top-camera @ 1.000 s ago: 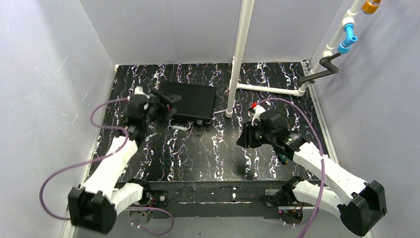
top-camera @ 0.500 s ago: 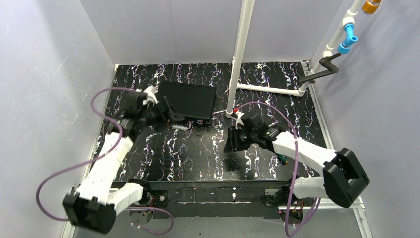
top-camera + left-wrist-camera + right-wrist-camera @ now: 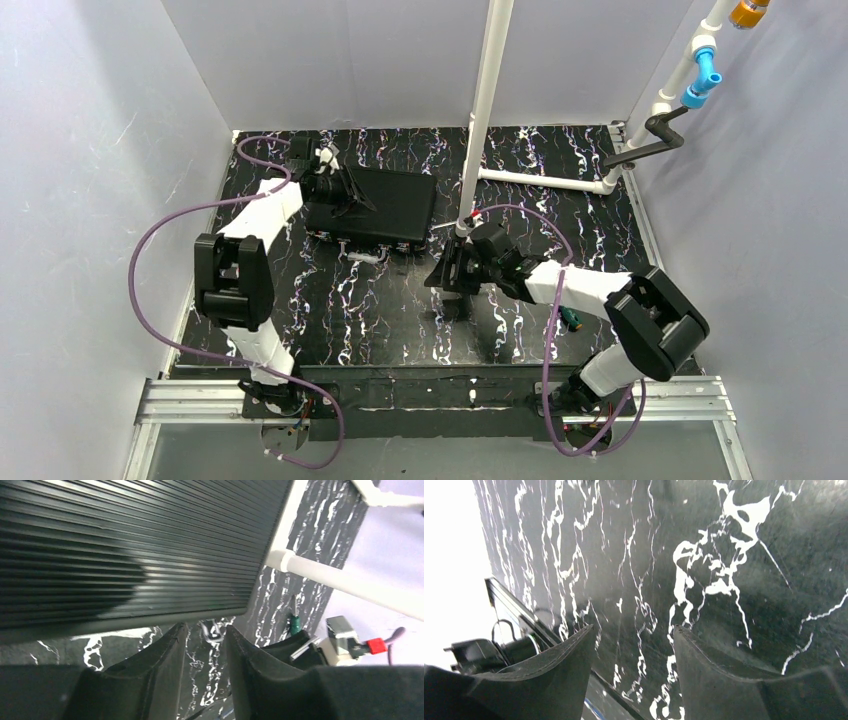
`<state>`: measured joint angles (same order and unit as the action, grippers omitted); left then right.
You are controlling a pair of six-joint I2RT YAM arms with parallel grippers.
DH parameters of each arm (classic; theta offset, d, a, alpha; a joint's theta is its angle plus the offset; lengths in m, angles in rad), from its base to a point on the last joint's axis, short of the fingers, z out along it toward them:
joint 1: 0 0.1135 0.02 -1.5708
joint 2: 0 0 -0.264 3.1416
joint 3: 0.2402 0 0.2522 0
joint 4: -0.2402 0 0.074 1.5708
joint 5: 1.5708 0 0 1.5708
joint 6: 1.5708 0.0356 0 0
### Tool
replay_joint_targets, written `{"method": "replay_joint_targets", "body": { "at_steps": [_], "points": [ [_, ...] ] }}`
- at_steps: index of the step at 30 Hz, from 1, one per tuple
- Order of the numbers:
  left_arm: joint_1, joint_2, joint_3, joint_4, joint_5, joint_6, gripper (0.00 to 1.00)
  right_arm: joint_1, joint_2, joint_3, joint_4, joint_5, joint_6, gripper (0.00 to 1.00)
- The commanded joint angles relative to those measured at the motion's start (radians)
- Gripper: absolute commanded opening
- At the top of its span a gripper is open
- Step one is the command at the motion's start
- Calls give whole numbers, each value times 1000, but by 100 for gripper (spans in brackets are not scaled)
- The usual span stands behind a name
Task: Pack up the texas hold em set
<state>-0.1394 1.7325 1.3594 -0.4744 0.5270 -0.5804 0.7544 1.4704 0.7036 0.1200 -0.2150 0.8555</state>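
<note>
**Case shut, contents out of sight**

The black case point(image 3: 392, 205) lies closed on the far left part of the marbled table point(image 3: 380, 310), so nothing inside shows. The left gripper point(image 3: 204, 631) sits over its left end and hides that corner from above. Its jaws stand a narrow gap apart with nothing between them; whether they touch the ribbed lid I cannot tell. A small white bit point(image 3: 365, 257) by the case's near edge is too small to make out. The right gripper point(image 3: 634, 630) hangs wide apart and empty over bare table near the white pole point(image 3: 483, 110). A green-handled screwdriver point(image 3: 572, 320) peeks out beside the right arm.
</note>
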Motion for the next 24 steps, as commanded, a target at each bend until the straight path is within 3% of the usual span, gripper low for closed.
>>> {"method": "replay_joint_targets", "body": {
  "at_steps": [1, 11, 16, 24],
  "points": [
    [3, 37, 47, 14, -7, 85, 30, 6, 53, 50, 179, 111, 151, 67],
    [37, 146, -51, 49, -54, 83, 16, 6, 226, 194, 295, 158, 238, 67],
    [73, 190, -87, 15, -26, 40, 4, 6, 289, 275, 270, 180, 262, 66],
    [73, 180, -65, -19, -42, 64, 2, 26, 327, 314, 126, 298, 337, 64]
  ]
}}
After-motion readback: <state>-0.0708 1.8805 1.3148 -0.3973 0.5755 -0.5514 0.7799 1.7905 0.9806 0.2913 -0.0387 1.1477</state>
